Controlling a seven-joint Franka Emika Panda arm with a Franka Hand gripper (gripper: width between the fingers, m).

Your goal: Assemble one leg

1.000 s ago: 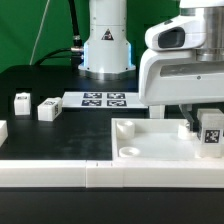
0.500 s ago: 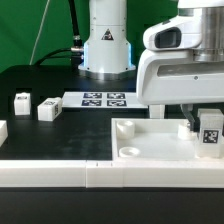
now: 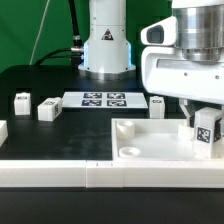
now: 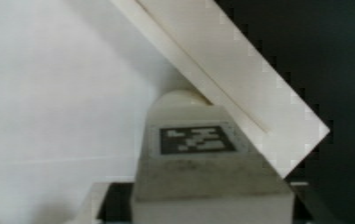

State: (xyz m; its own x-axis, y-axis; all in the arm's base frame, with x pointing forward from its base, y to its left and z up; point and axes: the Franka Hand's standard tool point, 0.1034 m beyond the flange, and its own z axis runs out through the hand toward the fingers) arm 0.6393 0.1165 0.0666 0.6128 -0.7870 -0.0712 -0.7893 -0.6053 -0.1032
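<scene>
The large white tray-like piece (image 3: 150, 140) is lying directly beneath the gripper (image 3: 203, 124), its raised edge (image 4: 227, 70) running just past the fingers in the wrist view. The gripper is pinching the leg (image 3: 207, 131) between its fingers, holding it upright over the tray's near right corner. The exterior view is cutting off the arm's upper body and hiding the leg's lower end behind the tray wall. Both views are showing the leg's tag (image 4: 195, 138) clearly. Well apart from the gripper, three other small blocks (image 3: 48, 110) are lying near the marker board (image 3: 103, 99).
</scene>
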